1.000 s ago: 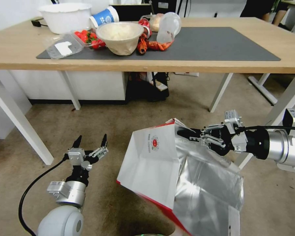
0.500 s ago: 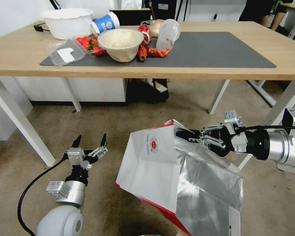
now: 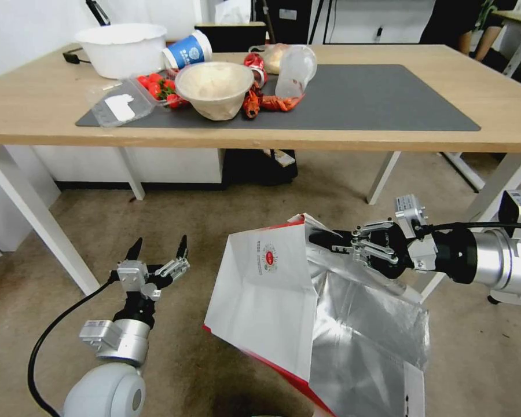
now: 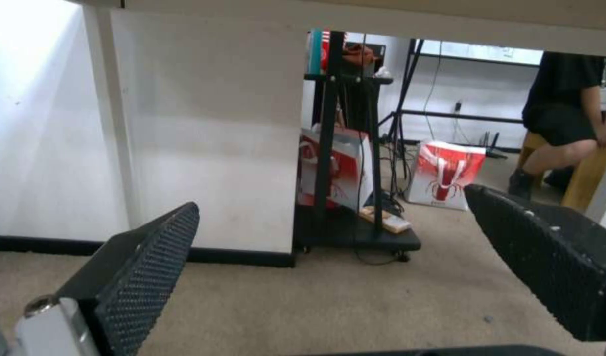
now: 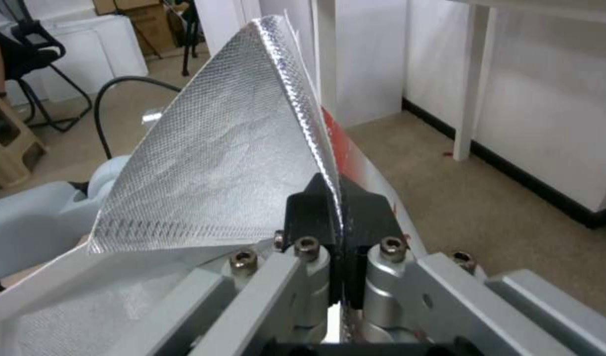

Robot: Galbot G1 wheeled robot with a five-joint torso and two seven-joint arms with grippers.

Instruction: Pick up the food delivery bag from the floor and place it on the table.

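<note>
Down on the right side of the head view, the food delivery bag (image 3: 283, 301) hangs tipped over, white logo face toward the left arm and the silver foil lining gaping open toward the camera. Looks like it's off the floor (image 3: 202, 214) now, or at least mostly; I can't tell whether its lowest corner is clear of the carpet. The right gripper (image 3: 321, 238) has it by the top edge: the right wrist view shows both black fingers pinched fully closed on a thin fold of foil and white rim, nothing else between them.

What's changed over the last second is small. The bag and the right arm sit at pretty much the same spot in the head view, but the table (image 3: 503, 92) has slid lower in the picture and more of its top shows, so the camera has moved, probably the torso rising. My read is the lift is underway, with the bag's rim not yet up to the tabletop.

The left gripper (image 3: 158, 250) is parked low beside the bag, fingers spread wide and holding nothing.

On the table, the dark grey mat (image 3: 388, 98) has its free stretch on the right; a bowl (image 3: 214, 90) and food clutter crowd the left end. That thin pinch on a floppy rim seems like the risky bit.
</note>
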